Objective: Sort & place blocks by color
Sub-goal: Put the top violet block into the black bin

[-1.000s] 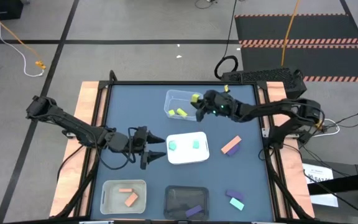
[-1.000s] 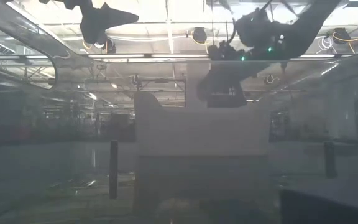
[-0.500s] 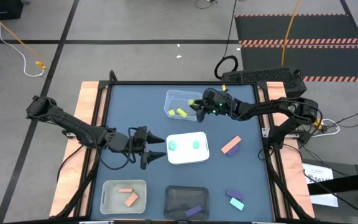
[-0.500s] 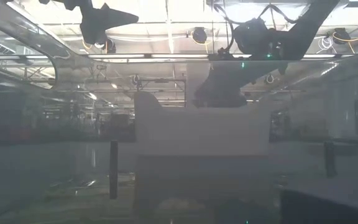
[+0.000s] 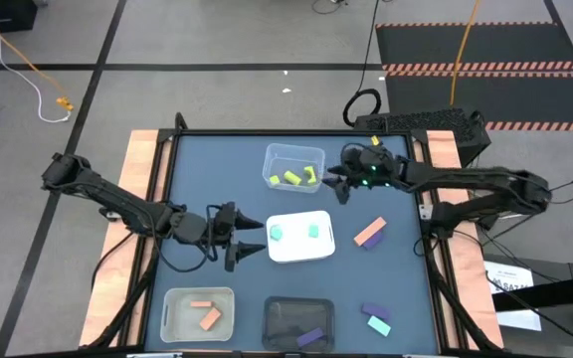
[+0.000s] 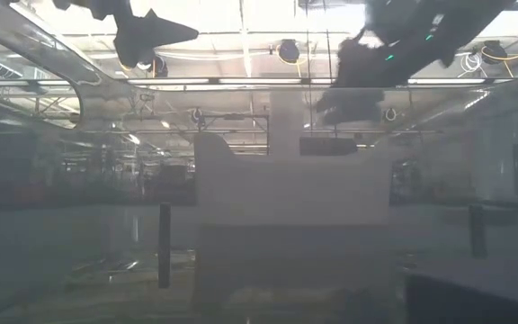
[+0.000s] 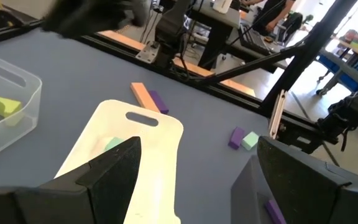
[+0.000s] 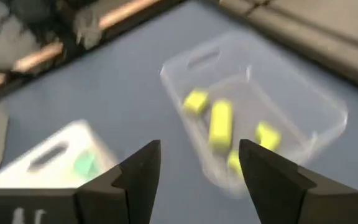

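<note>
A: Table [image 5: 207, 169], blue top. Trays?
B: Four. White tray [image 5: 299, 249] at ctr w/ 2 teal blocks [image 5: 278, 232]; clear tray [image 5: 292, 156] at far edge w/ yellow-green blocks [image 5: 289, 180]; another clear one [image 5: 198, 299] w/ salmon blocks [image 5: 209, 318]; black tray [image 5: 299, 312] w/ purple bar [image 5: 309, 337].
A: Loose blocks?
B: Salmon bar [image 5: 370, 232] right of white tray; purple + teal pair [image 5: 376, 319] nr front right.
A: Grippers?
B: Right gripper [image 5: 337, 185] just beside far clear tray, jaws apart, empty. Left gripper [image 5: 257, 237] left of white tray, jaws wide apart, empty.

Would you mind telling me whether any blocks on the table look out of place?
Yes: four blocks remain unsorted on the bare table, a salmon bar beside a purple block, and a purple block touching a teal block.
</note>
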`<act>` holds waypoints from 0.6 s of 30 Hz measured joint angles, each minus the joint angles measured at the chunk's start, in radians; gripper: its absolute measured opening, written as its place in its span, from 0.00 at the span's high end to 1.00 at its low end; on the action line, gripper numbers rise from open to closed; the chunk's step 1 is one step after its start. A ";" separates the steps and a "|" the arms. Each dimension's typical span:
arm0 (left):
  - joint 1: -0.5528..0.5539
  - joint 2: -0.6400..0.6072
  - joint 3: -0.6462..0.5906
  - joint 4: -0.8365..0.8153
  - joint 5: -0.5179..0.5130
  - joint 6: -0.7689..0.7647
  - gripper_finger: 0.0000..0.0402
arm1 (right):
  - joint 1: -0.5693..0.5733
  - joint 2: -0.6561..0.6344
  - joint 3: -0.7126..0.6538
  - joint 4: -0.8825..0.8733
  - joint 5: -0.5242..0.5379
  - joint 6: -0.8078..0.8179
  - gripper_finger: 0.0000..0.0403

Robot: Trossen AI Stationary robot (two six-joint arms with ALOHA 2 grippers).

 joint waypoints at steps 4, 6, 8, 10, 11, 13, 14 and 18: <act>0.000 0.000 0.000 -0.025 0.000 0.000 0.20 | 0.089 -0.121 0.000 -0.301 -0.004 0.027 0.47; 0.000 0.000 0.000 -0.030 0.000 0.001 0.20 | 0.151 -0.162 0.000 -0.448 -0.022 0.066 0.47; 0.000 0.000 0.000 -0.035 0.000 0.001 0.20 | 0.217 -0.185 0.000 -0.575 -0.030 0.120 0.47; 0.000 0.000 0.000 -0.036 0.000 0.001 0.20 | 0.279 -0.195 0.000 -0.678 -0.028 0.180 0.47; 0.000 0.000 0.000 -0.036 0.000 0.001 0.20 | 0.304 -0.195 0.000 -0.722 -0.029 0.200 0.47; 0.000 0.000 0.000 -0.036 0.000 0.006 0.20 | 0.351 -0.189 0.000 -0.781 -0.027 0.213 0.47; 0.000 0.000 0.000 -0.036 0.000 0.010 0.20 | 0.371 -0.183 0.000 -0.801 -0.027 0.213 0.47; 0.000 0.000 0.000 -0.036 0.000 0.018 0.20 | 0.429 -0.147 0.000 -0.825 -0.025 0.201 0.47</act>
